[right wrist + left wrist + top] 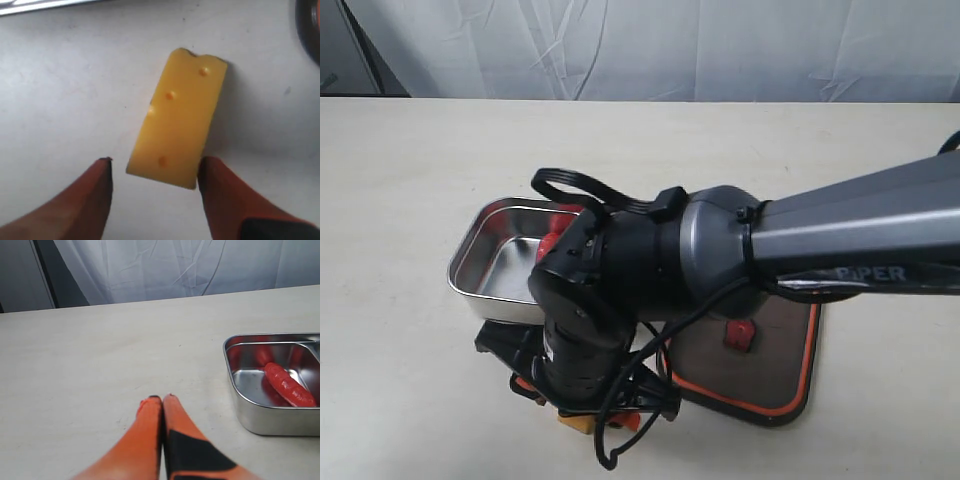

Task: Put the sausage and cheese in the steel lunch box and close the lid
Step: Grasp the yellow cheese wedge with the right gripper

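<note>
The yellow cheese [177,117] lies flat on the pale table, and my right gripper [156,161] hangs over it, open. The cheese's near end sits between the fingers, one finger [220,190] right against its corner. In the exterior view the right arm [620,270] reaches across the middle and points down in front of the steel lunch box [485,262]; a bit of the cheese [575,426] shows beneath it. The red sausage [290,385] lies in the lunch box [237,392]. My left gripper [162,399] is shut, empty, well above bare table beside the box. The dark lid [780,365] lies right of the box.
A white cloth [640,45] hangs behind the table's far edge. The right arm's cable [570,185] loops down in front of the gripper. The arm hides part of the box and the lid's far side.
</note>
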Motion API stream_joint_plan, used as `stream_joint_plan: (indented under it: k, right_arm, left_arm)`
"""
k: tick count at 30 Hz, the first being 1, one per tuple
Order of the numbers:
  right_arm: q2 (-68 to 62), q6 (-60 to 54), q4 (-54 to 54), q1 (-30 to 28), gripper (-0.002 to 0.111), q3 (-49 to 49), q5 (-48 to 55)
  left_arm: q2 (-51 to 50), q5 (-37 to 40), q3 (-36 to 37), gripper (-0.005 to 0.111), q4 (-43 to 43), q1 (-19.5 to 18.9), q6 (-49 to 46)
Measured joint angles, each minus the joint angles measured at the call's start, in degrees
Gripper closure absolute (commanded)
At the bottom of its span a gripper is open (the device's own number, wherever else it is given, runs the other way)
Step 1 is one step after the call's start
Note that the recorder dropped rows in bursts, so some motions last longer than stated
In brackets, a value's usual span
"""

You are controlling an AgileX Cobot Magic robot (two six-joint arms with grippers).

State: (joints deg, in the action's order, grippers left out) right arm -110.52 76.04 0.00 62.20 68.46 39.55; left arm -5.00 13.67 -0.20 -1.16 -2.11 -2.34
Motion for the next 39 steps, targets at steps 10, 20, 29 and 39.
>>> stream_joint_plan:
  k: [10,20,29,39]
  right_arm:
    - [0.0,2.1,-5.5,0.0,0.065,0.0,1.9]
    - [-0.8,2.2,-4.7,0.0,0.108,0.1,2.1]
    - [0.7,-6.0,0.0,0.8,0.108,0.0,1.8]
    - [9.8,-6.9,-6.7,2.4,0.108,0.0,0.7]
  left_arm:
    - [0.0,0.0,0.0,0.106,0.0,0.0,0.0]
    - [0.0,0.0,0.0,0.106,0.0,0.0,0.0]
    - [0.0,0.0,0.0,0.106,0.0,0.0,0.0]
    - [0.0,0.0,0.0,0.106,0.0,0.0,0.0]
